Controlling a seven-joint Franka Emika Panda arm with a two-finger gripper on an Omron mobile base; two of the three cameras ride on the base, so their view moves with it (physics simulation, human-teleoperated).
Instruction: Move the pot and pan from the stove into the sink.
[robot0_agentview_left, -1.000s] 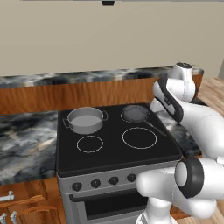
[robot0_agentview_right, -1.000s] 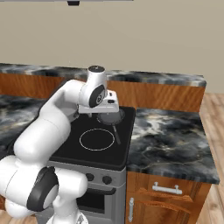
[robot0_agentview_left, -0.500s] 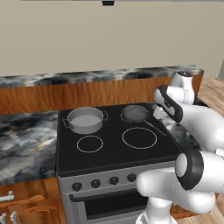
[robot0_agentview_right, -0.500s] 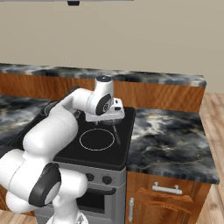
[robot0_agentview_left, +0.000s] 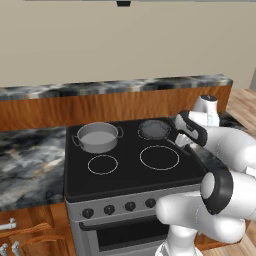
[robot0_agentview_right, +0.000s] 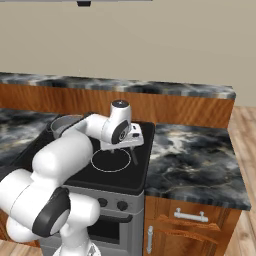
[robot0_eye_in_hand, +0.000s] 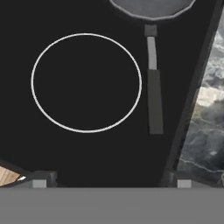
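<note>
Kitchen with marble counter (robot0_agentview_right: 195, 160), wood cabinets, stove (robot0_agentview_left: 125, 175) in middle. Claw (robot0_eye_in_hand: 111, 181) wide open, holding nothing, hovering above right side of stove, looking down on near-right burner ring (robot0_eye_in_hand: 86, 82). Pan (robot0_agentview_left: 154, 129) on far-right burner, long handle (robot0_eye_in_hand: 154, 94) pointing toward near edge, just right of that ring, not touched. Pot (robot0_agentview_left: 97, 137) on far-left burner, well apart from claw. Row of knobs (robot0_agentview_left: 120, 207) on grey front.
</note>
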